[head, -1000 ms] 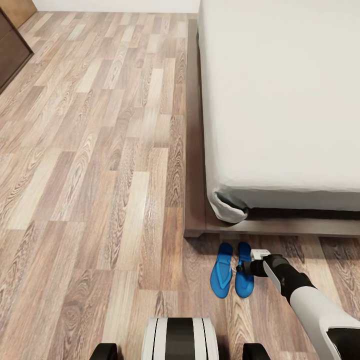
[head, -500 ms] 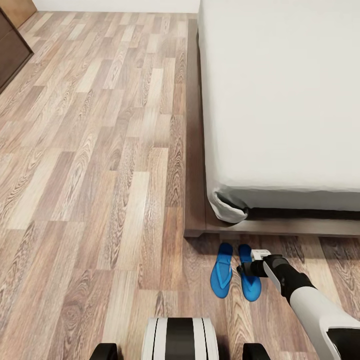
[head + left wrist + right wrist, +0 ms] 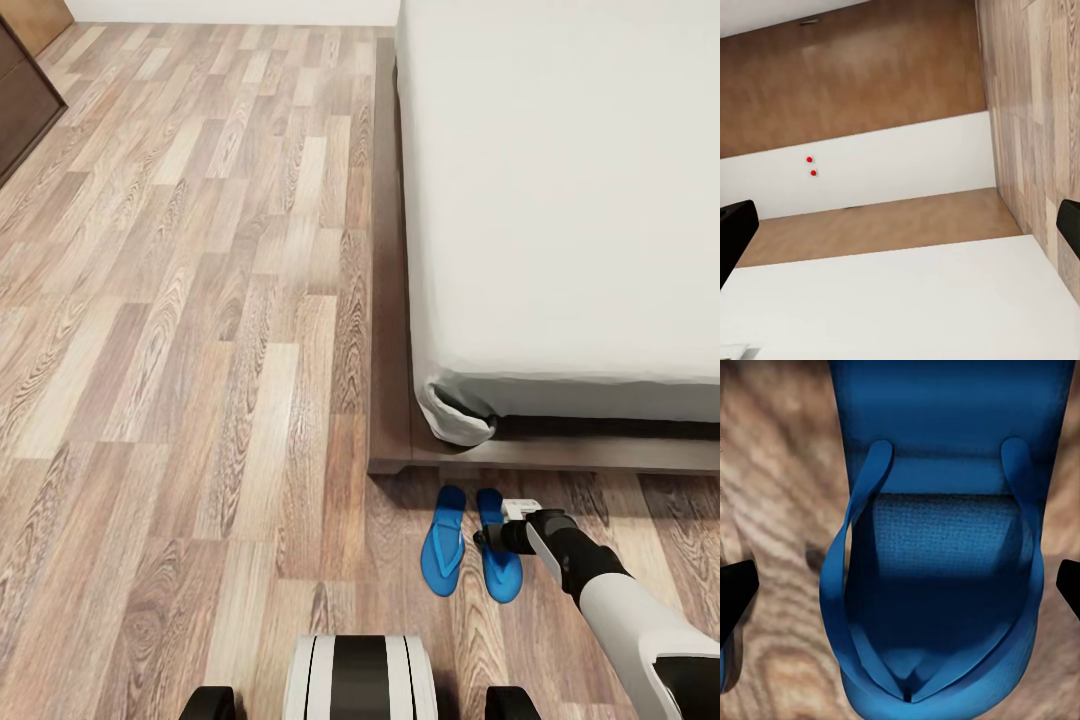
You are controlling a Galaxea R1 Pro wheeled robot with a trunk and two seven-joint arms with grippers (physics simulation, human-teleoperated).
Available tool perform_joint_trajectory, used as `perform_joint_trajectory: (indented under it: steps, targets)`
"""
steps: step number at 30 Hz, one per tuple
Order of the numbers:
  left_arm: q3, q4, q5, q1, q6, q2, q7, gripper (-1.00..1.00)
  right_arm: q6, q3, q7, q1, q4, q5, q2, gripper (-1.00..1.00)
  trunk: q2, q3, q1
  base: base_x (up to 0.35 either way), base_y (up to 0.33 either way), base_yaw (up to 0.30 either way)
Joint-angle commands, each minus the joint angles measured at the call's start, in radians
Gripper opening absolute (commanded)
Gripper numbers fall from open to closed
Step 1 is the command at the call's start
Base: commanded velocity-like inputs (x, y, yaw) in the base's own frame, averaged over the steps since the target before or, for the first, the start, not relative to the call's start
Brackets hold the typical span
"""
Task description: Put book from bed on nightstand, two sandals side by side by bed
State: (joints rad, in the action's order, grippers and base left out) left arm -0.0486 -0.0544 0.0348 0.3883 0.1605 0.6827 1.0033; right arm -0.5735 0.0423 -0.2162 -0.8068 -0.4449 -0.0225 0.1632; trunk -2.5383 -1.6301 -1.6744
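Wood-plank floor (image 3: 200, 350); a dark-brown cabinet (image 3: 22, 105) at the far left edge, white wall (image 3: 230, 10) beyond

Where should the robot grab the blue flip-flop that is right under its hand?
Probably by the thin toe straps of the sandal, coming straight down from above. It lies flat on the floor, sole down, so its edges give little to pinch, while the straps arch up. The right gripper hangs open above it, a finger on either side.

Right claw (image 3: 490, 537) down, jaws apart
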Motion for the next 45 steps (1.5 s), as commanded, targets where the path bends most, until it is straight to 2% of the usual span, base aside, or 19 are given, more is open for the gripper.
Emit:
perform_joint_trajectory:
  steps: [1, 4, 10, 21, 25, 45]
  targets:
    - [-0.005, 0.001, 0.004, 0.0, 0.005, 0.0, 0.001, 1.0, -0.005, 0.005, -0.002, 0.0, -0.002, -0.002, 0.001, 1.0, 0.0, -0.001, 0.0, 0.0, 0.0, 0.0]
    - [-0.005, 0.001, 0.004, 0.0, 0.005, 0.0, 0.001, 1.0, -0.005, 0.005, -0.002, 0.0, -0.002, -0.002, 0.001, 1.0, 0.0, -0.001, 0.0, 0.0, 0.0, 0.0]
    - [-0.005, 0.001, 0.004, 0.0, 0.005, 0.0, 0.001, 1.0, -0.005, 0.005, -0.002, 0.0, -0.002, -0.002, 0.001, 1.0, 0.001, 0.023, 0.003, 0.0, 0.0, 0.0]
    - [-0.005, 0.0, 0.004, 0.0, 0.005, 0.0, 0.001, 1.0, -0.005, 0.005, -0.002, 0.0, -0.001, -0.001, 0.001, 1.0, 0.001, 0.023, 0.003, 0.0, 0.0, 0.0]
    - [-0.005, 0.0, 0.004, 0.0, 0.005, 0.0, 0.001, 1.0, -0.005, 0.005, -0.002, 0.0, -0.001, -0.001, 0.001, 1.0, 0.002, 0.038, 0.005, 0.0, 0.0, 0.0]
    - [-0.005, 0.001, 0.004, 0.0, 0.005, 0.0, 0.001, 1.0, -0.004, 0.008, -0.014, 0.0, -0.001, -0.004, 0.002, 1.0, 0.002, 0.038, 0.005, 0.0, 0.0, 0.0]
